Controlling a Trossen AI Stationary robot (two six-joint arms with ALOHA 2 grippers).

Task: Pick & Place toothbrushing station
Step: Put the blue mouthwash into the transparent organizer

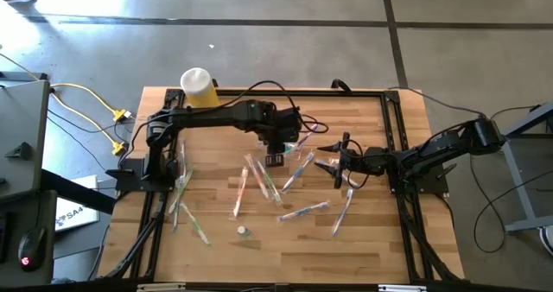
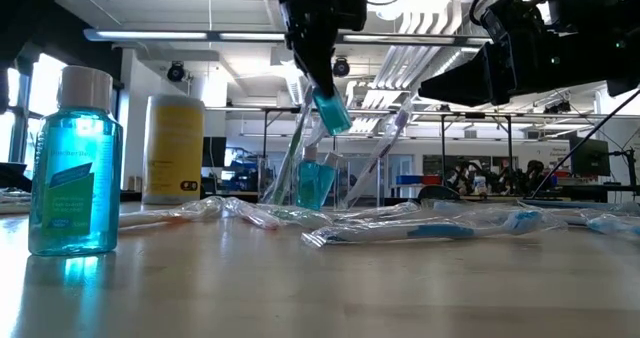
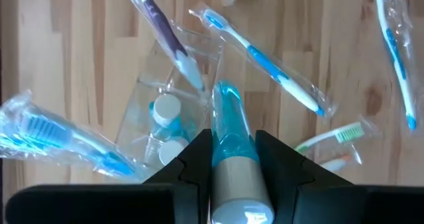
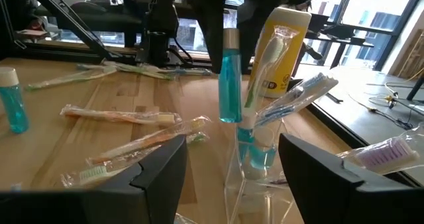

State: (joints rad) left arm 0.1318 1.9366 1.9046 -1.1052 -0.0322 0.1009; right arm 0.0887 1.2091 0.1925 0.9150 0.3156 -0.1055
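Observation:
My left gripper (image 1: 275,156) hangs over the table's middle, shut on a small blue bottle (image 3: 228,121) with a white cap, just above the clear plastic holder cup (image 4: 255,161). The holder (image 3: 165,111) stands on the table. It holds two more small blue bottles (image 3: 164,108) and a few wrapped toothbrushes (image 4: 295,95) leaning out of it. My right gripper (image 1: 333,163) is open to the right of the holder, one finger on either side of it in the right wrist view, touching nothing. Several wrapped toothbrushes (image 1: 302,212) lie flat around it. My left gripper pinches the bottle's cap end (image 3: 233,159) between its two fingers (image 3: 192,159), from above, pointing down. The bottle (image 4: 230,78) hangs below the fingers, lifted clear and slightly tilted in the low view (image 2: 330,110). Its bottom is just above the holder's opening.
A yellow cylinder with a white cap (image 1: 198,86) stands at the table's far left. One small blue bottle (image 1: 243,231) stands alone near the front edge, and it shows large in the low view (image 2: 75,178). A black frame (image 1: 393,119) borders the wooden table.

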